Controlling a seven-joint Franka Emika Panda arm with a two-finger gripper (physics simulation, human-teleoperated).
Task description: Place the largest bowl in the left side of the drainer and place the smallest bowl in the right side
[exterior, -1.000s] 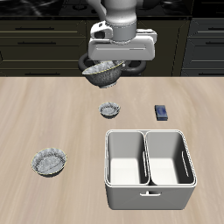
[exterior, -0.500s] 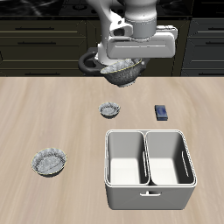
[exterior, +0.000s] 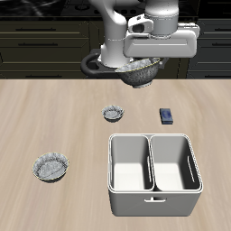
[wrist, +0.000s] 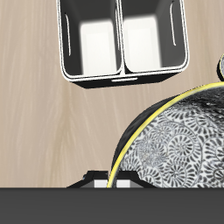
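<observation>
My gripper is shut on the rim of the largest bowl, a grey-blue patterned bowl that hangs tilted high above the back of the table. In the wrist view this bowl fills the near field, its rim edged yellow. The smallest bowl sits on the table farther back than the drainer. The drainer is a light grey tub with two deep empty compartments near the table's front edge; it also shows in the wrist view.
A mid-sized matching grey bowl sits on the table near the front, apart from the drainer. A small dark blue block lies just behind the drainer. Dark cabinets stand behind the table.
My gripper has carried the largest bowl sideways along the back of the table, from above the smallest bowl toward a spot behind the drainer. Nothing on the table has moved.
</observation>
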